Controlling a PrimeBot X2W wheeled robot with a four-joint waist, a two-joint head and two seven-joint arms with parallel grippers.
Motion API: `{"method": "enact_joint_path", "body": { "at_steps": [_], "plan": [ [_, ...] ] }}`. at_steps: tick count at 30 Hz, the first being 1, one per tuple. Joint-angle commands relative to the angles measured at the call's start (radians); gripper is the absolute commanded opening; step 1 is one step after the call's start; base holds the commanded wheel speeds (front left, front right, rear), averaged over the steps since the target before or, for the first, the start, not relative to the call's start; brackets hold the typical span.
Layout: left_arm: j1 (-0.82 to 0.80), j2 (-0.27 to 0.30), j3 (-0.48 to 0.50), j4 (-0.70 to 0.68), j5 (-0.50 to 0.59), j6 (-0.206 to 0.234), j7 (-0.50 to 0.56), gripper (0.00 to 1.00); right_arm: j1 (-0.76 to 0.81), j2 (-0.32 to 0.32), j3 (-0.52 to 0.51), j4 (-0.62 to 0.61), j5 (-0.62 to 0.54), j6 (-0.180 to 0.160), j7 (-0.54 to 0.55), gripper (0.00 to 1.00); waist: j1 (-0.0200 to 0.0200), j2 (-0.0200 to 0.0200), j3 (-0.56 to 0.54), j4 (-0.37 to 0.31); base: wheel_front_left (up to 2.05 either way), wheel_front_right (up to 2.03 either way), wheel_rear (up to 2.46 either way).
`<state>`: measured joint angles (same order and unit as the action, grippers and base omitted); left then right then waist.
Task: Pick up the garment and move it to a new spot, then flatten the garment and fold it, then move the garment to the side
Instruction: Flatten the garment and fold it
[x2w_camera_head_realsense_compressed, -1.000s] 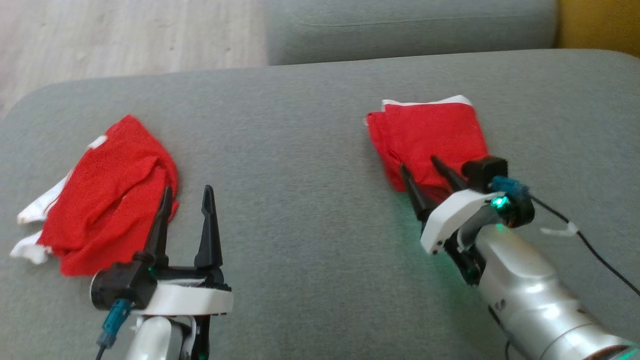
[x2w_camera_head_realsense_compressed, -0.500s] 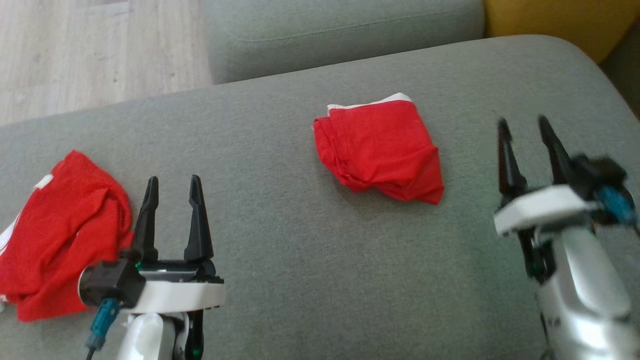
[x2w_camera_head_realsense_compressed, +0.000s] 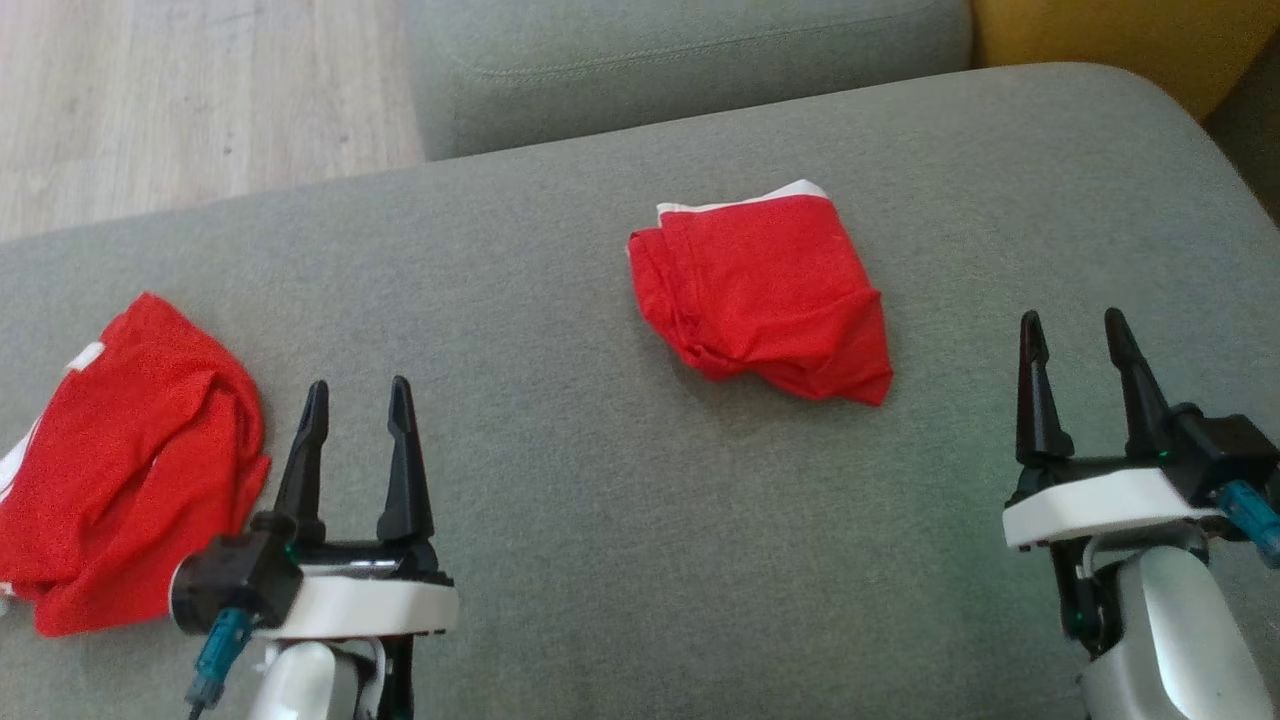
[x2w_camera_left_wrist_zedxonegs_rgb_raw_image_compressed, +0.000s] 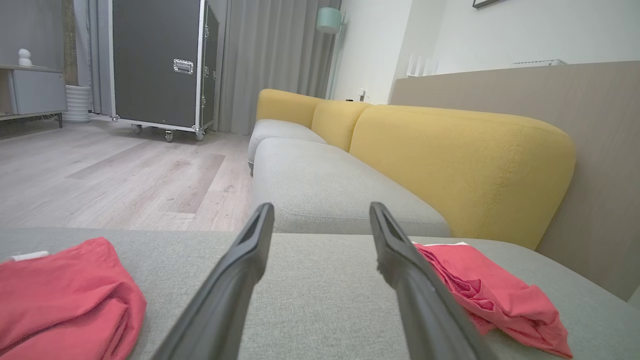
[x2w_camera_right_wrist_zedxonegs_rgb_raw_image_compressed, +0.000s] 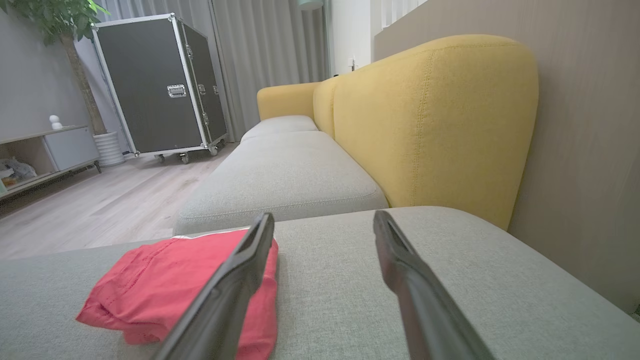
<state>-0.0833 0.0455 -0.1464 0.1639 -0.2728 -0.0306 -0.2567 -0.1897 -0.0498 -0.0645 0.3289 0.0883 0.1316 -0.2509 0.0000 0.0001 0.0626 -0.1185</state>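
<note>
The folded red garment (x2w_camera_head_realsense_compressed: 765, 290) lay on the grey sofa cushion (x2w_camera_head_realsense_compressed: 560, 520), apparently set aside as finished. The left gripper (x2w_camera_head_realsense_compressed: 359, 385) and right gripper (x2w_camera_head_realsense_compressed: 1072, 318) hovered near it, jaws parted and empty. A crumpled red garment (x2w_camera_head_realsense_compressed: 130, 460) lay beside the left one.

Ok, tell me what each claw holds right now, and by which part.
Nothing. The left claw is open and empty beside the crumpled garment; the right claw is open and empty, apart from the folded garment.
</note>
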Motion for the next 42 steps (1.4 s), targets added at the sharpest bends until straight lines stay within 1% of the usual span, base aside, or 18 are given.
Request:
{"method": "enact_joint_path", "body": {
  "at_steps": [1, 5, 7, 10, 13, 19, 22, 26, 27, 30, 32, 34, 38, 39, 42],
  "plan": [
    [-0.035, 0.005, 0.024, -0.027, 0.001, -0.001, -0.005, 1.00, -0.036, -0.001, 0.025, -0.039, 0.007, -0.001, -0.011, 1.00, 0.0000, -0.0001, 0.011, 0.011, 0.00, 0.00, 0.00],
    [-0.062, 0.005, 0.012, -0.035, 0.008, -0.005, -0.005, 1.00, -0.067, -0.001, 0.031, -0.042, -0.010, -0.001, -0.011, 1.00, 0.0000, -0.0001, 0.053, 0.049, 0.00, 0.00, 0.00],
    [-0.073, 0.005, 0.004, -0.035, 0.010, -0.005, -0.005, 1.00, -0.096, -0.001, 0.045, -0.025, -0.017, -0.001, -0.011, 0.00, 0.0000, -0.0001, 0.074, 0.068, 0.00, 0.00, 0.00],
    [-0.091, 0.005, -0.007, -0.032, 0.015, -0.010, -0.005, 1.00, -0.160, -0.001, 0.062, 0.029, -0.029, -0.001, -0.011, 0.00, 0.0000, -0.0001, 0.111, 0.096, 0.00, 0.00, 0.00],
    [-0.110, 0.005, -0.022, -0.023, 0.020, -0.016, -0.005, 1.00, -0.238, -0.001, 0.065, 0.136, -0.054, -0.001, -0.001, 0.00, 0.0000, -0.0001, 0.144, 0.128, 0.00, 0.00, 0.00],
    [-0.151, 0.005, -0.046, -0.018, 0.022, -0.020, -0.005, 1.00, -0.421, -0.001, -0.004, 0.361, -0.123, -0.001, -0.004, 0.00, 0.0000, -0.0001, 0.208, 0.195, 0.00, 0.00, 0.00],
    [-0.175, 0.005, -0.066, -0.020, 0.019, -0.020, -0.005, 1.00, -0.491, -0.001, -0.063, 0.470, -0.167, -0.001, -0.006, 0.00, 0.0000, -0.0001, 0.237, 0.232, 0.00, 0.00, 0.00],
    [-0.202, 0.005, -0.092, -0.023, 0.012, -0.015, -0.005, 1.00, -0.555, -0.001, -0.135, 0.609, -0.235, -0.001, -0.008, 0.00, 0.0000, -0.0001, 0.263, 0.264, 0.00, 0.00, 0.00],
    [-0.216, 0.005, -0.099, -0.028, 0.022, -0.011, -0.005, 1.00, -0.575, -0.001, -0.153, 0.671, -0.269, -0.001, -0.009, 0.00, 0.0000, -0.0001, 0.269, 0.273, 0.00, 0.00, 0.00],
    [-0.226, 0.005, -0.103, -0.035, 0.033, -0.004, -0.005, 1.00, -0.588, -0.001, -0.163, 0.745, -0.306, -0.001, -0.010, 0.00, 0.0000, -0.0001, 0.269, 0.280, 0.00, 0.00, 0.00],
    [-0.224, 0.005, -0.103, -0.038, 0.031, 0.000, -0.005, 1.00, -0.597, -0.001, -0.168, 0.772, -0.312, -0.001, -0.010, 0.00, 0.0000, -0.0001, 0.261, 0.280, 0.00, 0.00, 0.00],
    [-0.220, 0.005, -0.103, -0.038, 0.030, 0.001, -0.005, 1.00, -0.614, -0.001, -0.150, 0.760, -0.290, -0.001, -0.010, 0.00, 0.0000, -0.0001, 0.254, 0.280, 0.00, 0.00, 0.00],
    [-0.214, 0.005, -0.099, -0.039, 0.028, 0.001, -0.005, 1.00, -0.630, -0.001, -0.031, 0.687, -0.182, -0.001, -0.011, 0.00, 0.0000, -0.0001, 0.240, 0.278, 0.00, 0.00, 0.00],
    [-0.214, 0.005, -0.099, -0.039, 0.028, 0.001, -0.005, 1.00, -0.630, -0.001, -0.031, 0.687, -0.182, -0.001, -0.011, 0.00, 0.0000, -0.0001, 0.240, 0.278, 0.00, 0.00, 0.00],
    [-0.210, 0.005, -0.101, -0.040, 0.025, 0.002, -0.005, 1.00, -0.621, -0.001, 0.065, 0.648, -0.108, -0.001, -0.011, 0.00, 0.0000, -0.0001, 0.232, 0.280, 0.00, 0.00, 0.00]
  ]
}}
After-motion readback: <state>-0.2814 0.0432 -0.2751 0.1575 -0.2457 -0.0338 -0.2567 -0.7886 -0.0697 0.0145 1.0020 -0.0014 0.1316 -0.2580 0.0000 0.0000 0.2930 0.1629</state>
